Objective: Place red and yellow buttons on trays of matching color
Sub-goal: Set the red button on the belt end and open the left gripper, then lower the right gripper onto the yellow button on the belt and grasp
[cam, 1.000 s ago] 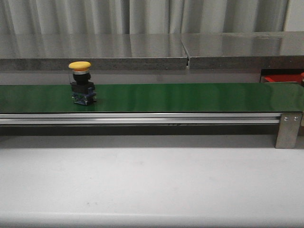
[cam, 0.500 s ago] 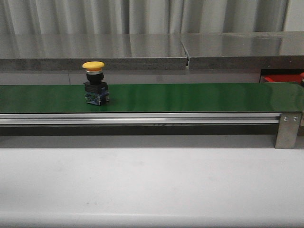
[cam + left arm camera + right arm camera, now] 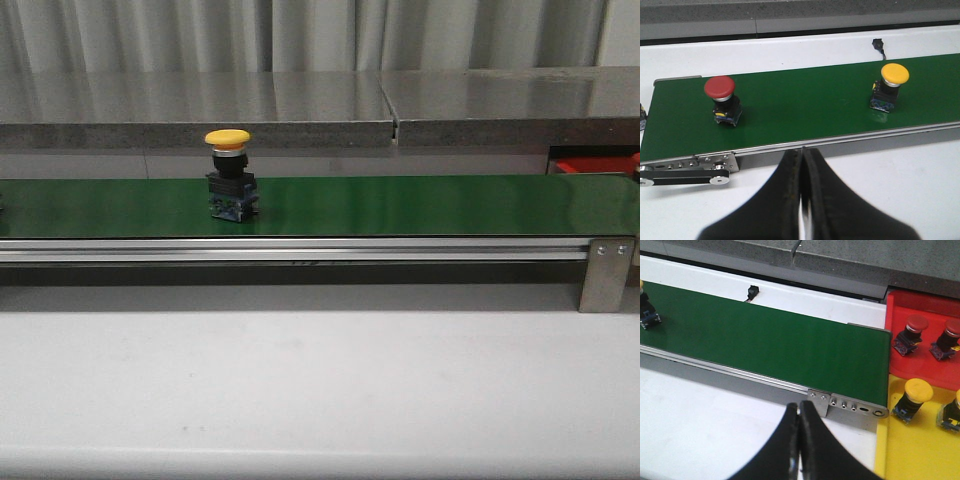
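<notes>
A yellow button (image 3: pixel 229 176) is seen upright on the green conveyor belt (image 3: pixel 420 205), left of centre in the front view; a red button (image 3: pixel 721 100) is seen on the same belt near its left end in the left wrist view, well apart from the yellow one. At the belt's right end a red tray (image 3: pixel 920 305) is shown holding two red buttons, and a yellow tray (image 3: pixel 910 450) beside it holding a yellow button plus another cut off at the frame edge. The left gripper (image 3: pixel 802 170) is held with fingers pressed together, nothing between them, poised above the white table (image 3: pixel 320 390) on the near side of the belt. The right gripper (image 3: pixel 800 422) is likewise closed and empty, near the belt's end bracket. Risk is judged as follows: if the belt is running, a late or mistimed reach could miss a button; closed fingers would have to be spread first or the mushroom cap could be knocked over; a top-heavy button may tip if grasped off-centre; trays are adjacent, so a wrong-colour drop is possible.
</notes>
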### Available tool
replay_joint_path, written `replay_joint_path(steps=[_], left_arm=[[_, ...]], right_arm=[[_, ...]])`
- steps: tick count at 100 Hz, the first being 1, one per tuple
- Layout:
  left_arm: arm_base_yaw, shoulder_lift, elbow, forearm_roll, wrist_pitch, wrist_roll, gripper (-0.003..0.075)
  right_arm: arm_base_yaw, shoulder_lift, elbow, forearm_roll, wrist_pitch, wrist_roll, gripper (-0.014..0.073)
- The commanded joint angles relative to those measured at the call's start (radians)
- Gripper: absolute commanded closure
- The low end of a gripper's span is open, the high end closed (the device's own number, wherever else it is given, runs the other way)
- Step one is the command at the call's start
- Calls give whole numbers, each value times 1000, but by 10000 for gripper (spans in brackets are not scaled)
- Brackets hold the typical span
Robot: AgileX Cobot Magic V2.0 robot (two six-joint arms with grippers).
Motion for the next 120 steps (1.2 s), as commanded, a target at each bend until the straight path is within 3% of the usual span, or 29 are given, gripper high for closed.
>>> replay_joint_path(steps=[1,24,45,76,83,90,109,113,120], left_arm=[[-8,-80,25,-23,-81,-3,741],[-8,-244,158,-29,-84,-3,741],[-8,-301,177,-27,-84,-3,741],[-8,-301,177,-22,-77,-3,741],[-8,-301,177,-22,-77,-3,741],[-8,-301,177,-22,-77,-3,741],[-8,-301,177,-22,-77,-3,741],[-8,-301,177,-22,-77,-3,741],[-8,-301,177,-22,-77,-3,741]], right_arm=[[1,1,-22,15,-74,-7,669],[1,2,-23,16,-87,-7,669],[37,63,-80,15,-77,-7,669],[244,355,-307,-52,-3,-7,652],[278,435,-361,-54,10,-7,585],[300,511,-413,-53,31,-7,462],[328,683,-535,-43,77,-7,-15],[331,713,-559,-40,88,-7,-69],[339,758,-595,-40,98,-7,-40]])
